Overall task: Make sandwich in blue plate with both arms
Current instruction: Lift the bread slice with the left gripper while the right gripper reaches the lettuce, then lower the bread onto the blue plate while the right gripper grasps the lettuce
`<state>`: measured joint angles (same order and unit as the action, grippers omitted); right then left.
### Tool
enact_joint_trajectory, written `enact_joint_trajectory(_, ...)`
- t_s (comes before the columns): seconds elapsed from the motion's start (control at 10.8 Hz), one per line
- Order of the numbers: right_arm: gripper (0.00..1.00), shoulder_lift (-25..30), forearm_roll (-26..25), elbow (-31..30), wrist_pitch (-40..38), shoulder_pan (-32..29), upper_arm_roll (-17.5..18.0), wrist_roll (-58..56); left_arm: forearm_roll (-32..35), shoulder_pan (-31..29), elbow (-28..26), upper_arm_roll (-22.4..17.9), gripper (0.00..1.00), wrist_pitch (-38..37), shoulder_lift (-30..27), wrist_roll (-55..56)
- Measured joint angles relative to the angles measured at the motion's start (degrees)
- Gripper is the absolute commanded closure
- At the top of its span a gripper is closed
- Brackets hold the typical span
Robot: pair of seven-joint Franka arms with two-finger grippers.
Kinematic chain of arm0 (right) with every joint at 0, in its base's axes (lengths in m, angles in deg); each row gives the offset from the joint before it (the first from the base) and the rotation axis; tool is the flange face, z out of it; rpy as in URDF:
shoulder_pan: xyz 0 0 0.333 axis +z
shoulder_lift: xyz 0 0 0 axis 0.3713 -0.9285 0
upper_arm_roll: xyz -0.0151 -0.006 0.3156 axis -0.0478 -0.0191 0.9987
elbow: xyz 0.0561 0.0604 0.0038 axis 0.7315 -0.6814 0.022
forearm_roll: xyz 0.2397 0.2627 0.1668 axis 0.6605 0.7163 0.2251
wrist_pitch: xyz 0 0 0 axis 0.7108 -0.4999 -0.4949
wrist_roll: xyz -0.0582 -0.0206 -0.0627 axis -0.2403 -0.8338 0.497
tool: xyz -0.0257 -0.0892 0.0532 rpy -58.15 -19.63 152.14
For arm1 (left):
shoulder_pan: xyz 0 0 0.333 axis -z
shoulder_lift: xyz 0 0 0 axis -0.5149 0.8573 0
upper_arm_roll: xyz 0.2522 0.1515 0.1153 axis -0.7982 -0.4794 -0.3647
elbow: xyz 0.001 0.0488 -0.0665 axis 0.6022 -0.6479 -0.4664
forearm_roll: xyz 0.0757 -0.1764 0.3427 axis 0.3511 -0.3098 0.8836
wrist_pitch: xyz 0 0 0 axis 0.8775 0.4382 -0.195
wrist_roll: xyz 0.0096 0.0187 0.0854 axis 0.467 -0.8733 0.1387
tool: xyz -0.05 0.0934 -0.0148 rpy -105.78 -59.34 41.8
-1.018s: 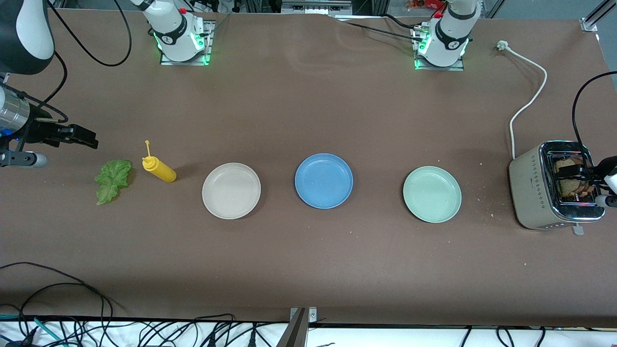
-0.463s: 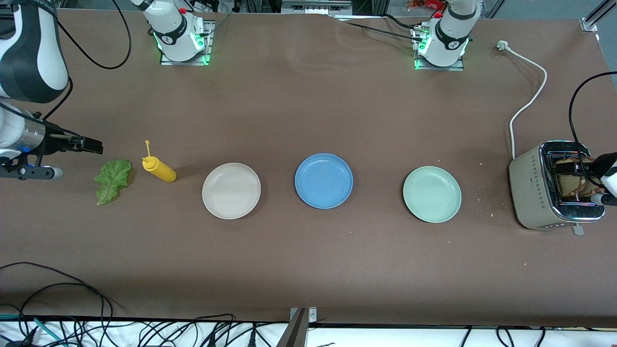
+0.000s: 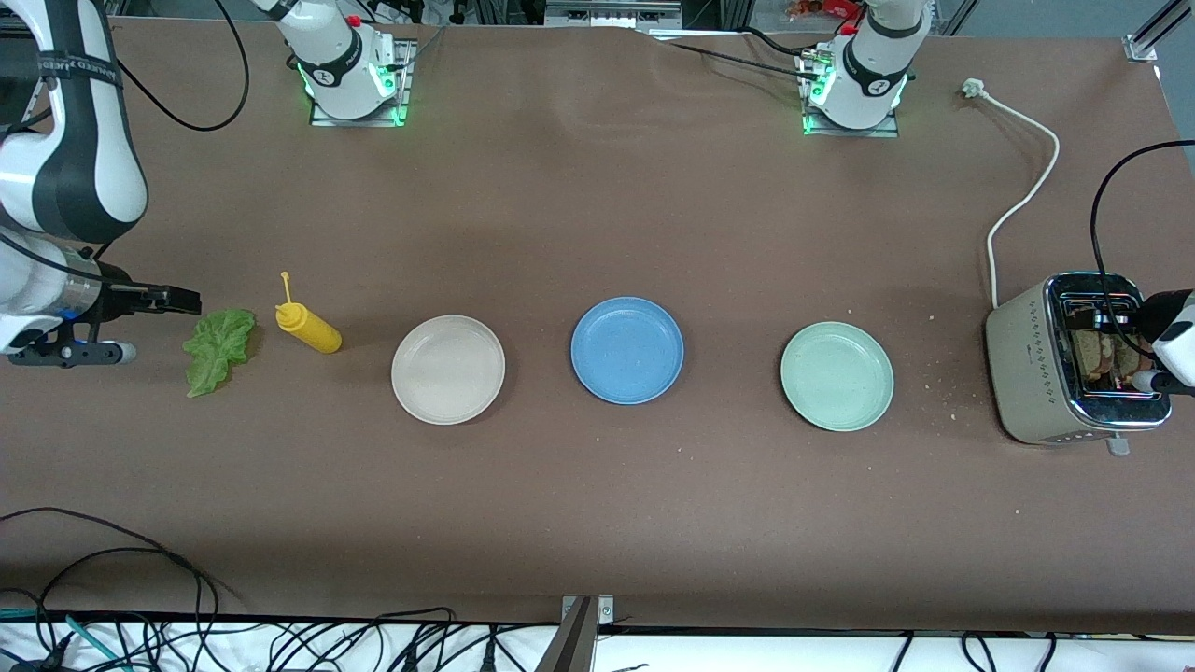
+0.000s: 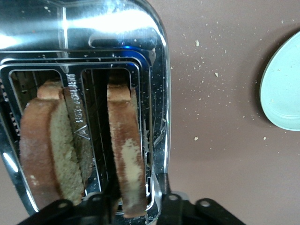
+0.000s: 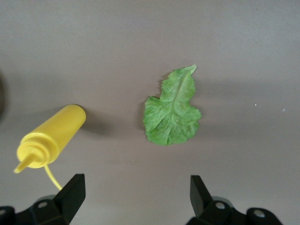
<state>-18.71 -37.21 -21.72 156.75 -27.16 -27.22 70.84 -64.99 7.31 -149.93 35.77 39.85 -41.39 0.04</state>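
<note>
While gripping toast (image 4: 126, 150), left end effector (image 4: 133, 206) narrowed.

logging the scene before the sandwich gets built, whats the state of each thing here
blue plate: bare, nothing on it
beige plate: bare
pale green plate: bare
toaster: unplugged, two toast slices upright in its slots
toast slice: in its slot, left claw closing on it
lettuce leaf: flat on the table
mustard bottle: on its side, uncapped
right claw: open, over the lettuce leaf
</note>
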Motion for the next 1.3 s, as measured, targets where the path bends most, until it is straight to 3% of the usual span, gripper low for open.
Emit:
enact_joint_trajectory(0.37,0.01,-2.26,-0.01,-5.18,7.59,-0.03,-1.86,-3.59,0.05,0.00,1.41,0.15,1.00,-1.77,-0.16,0.00)
enact_joint_trajectory(0.65,0.01,-4.83,-0.02,-7.04,10.94,-0.06,-2.61,-4.77,0.23,1.41,8.42,1.17,1.00,-11.19,-1.60,-0.03)
enact_joint_trajectory(0.93,0.01,-7.56,-0.02,-7.43,13.57,-0.20,-3.11,-6.18,1.76,7.35,14.75,1.48,1.00,-19.14,-3.76,0.06)
enact_joint_trajectory(1.3,0.01,-9.56,-0.02,-9.94,17.98,-2.15,-3.42,-8.08,1.58,15.71,15.48,2.50,1.00,-21.98,-5.22,0.30)
